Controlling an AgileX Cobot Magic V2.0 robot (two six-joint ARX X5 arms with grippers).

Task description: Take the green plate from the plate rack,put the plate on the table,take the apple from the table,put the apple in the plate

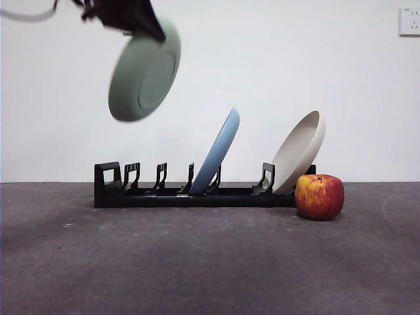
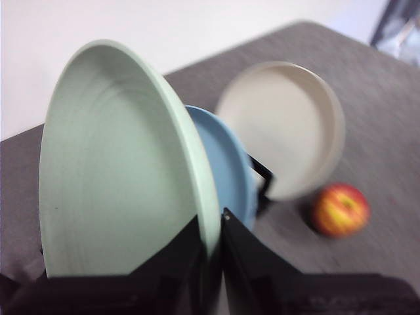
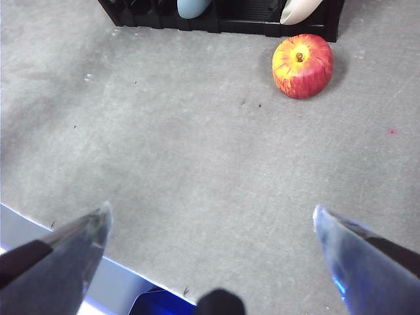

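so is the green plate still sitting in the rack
No, the left gripper holds the green plate in the air, well above the plate rack.

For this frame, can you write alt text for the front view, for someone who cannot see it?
The left pincer holds the green plate tilted in the air above the black plate rack, where a blue plate and a beige plate lean. An apple sits on the grey table by the rack's end.

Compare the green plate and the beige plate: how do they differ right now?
The green plate hangs in the air, pinched at its rim by the left gripper; the beige plate leans in the plate rack. One is sage green, the other off-white. Both are round, shallow and rimmed.
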